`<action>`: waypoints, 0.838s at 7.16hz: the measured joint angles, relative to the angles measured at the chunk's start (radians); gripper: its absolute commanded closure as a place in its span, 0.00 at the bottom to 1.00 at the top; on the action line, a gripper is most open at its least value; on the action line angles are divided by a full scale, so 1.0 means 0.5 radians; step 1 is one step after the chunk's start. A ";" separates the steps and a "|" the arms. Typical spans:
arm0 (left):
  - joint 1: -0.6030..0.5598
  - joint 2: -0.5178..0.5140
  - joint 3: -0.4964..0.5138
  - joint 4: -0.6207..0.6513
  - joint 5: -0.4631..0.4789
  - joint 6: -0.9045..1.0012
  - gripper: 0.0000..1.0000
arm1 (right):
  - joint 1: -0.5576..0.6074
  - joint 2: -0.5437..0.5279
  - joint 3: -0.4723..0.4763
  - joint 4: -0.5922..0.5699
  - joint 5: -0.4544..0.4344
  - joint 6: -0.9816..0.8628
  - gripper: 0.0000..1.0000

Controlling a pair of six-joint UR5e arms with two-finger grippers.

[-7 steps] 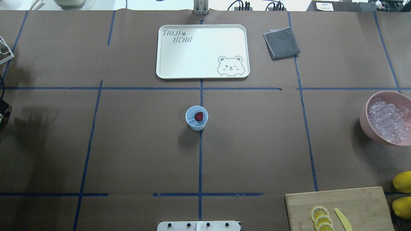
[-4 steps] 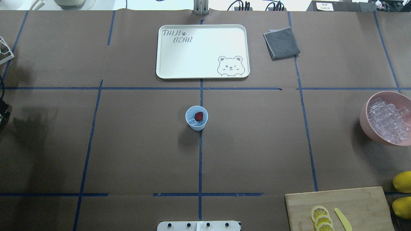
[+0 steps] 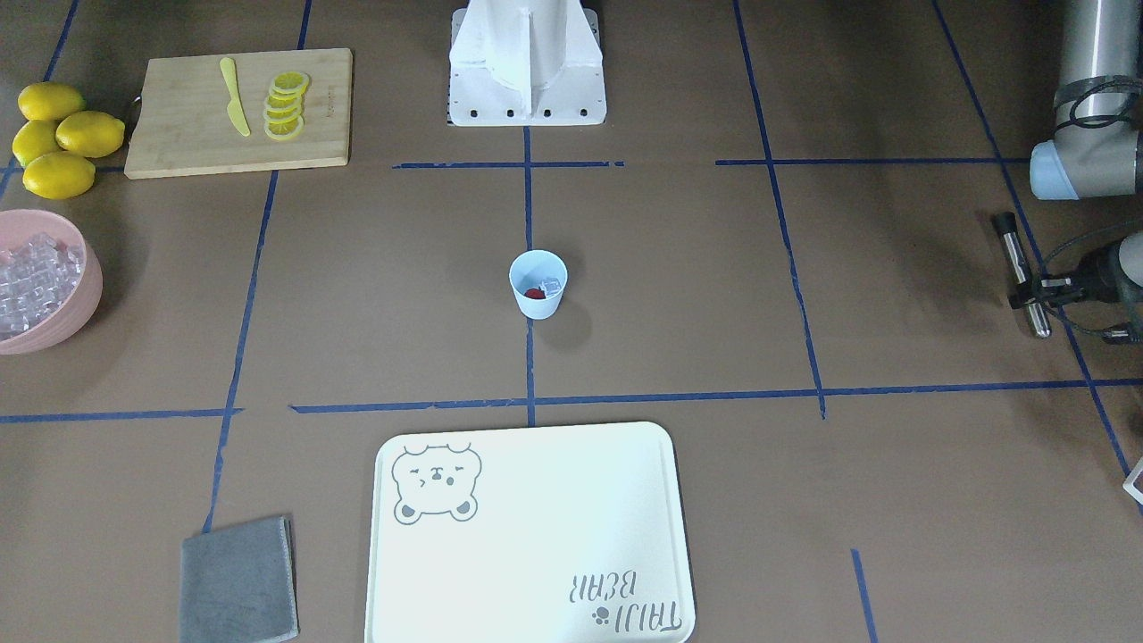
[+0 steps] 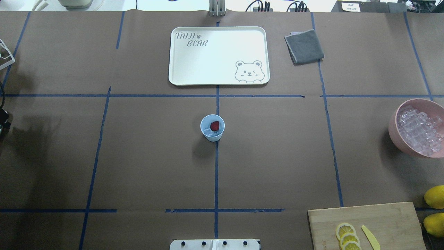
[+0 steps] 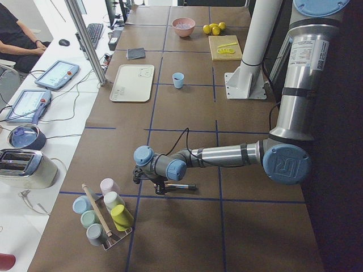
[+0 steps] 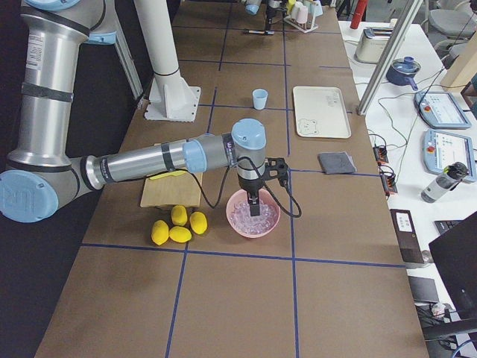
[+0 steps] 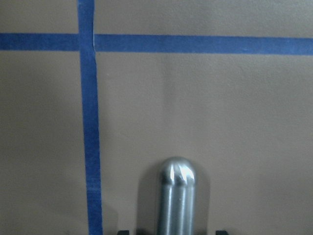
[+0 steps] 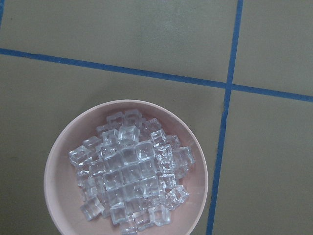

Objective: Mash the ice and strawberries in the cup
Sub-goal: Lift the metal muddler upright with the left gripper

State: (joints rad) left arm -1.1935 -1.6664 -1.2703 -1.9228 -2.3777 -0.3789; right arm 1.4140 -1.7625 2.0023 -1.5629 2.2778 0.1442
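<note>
Mashing not begun: strawberry (image 4: 214, 126) and ice (image 4: 207, 132) are loaded in cup (image 4: 212, 138); rod (image 3: 1013, 250) is being closed on by left gripper (image 3: 1027, 294); right gripper (image 6: 254, 207) spread cannot be told.

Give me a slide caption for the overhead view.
Cup with strawberry and ice at table centre, bear tray beyond, pink bowl of cubes at right edge.

We find the cup (image 4: 212, 138), pale blue, upright at mid-table (image 4: 277, 156). Inside we note one red strawberry (image 4: 215, 126) resting beside clear ice (image 4: 207, 132).
</note>
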 measured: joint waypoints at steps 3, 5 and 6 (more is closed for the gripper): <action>0.000 0.001 0.003 -0.004 0.003 0.003 0.77 | 0.001 0.002 0.001 0.000 0.003 0.000 0.01; 0.001 0.001 0.001 0.001 -0.003 0.001 1.00 | 0.001 0.001 0.000 0.000 0.009 -0.001 0.01; 0.002 -0.005 -0.003 0.007 -0.009 0.000 1.00 | 0.001 0.000 -0.001 0.000 0.012 -0.002 0.01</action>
State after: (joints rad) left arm -1.1924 -1.6691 -1.2720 -1.9193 -2.3822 -0.3791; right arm 1.4143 -1.7623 2.0019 -1.5631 2.2836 0.1432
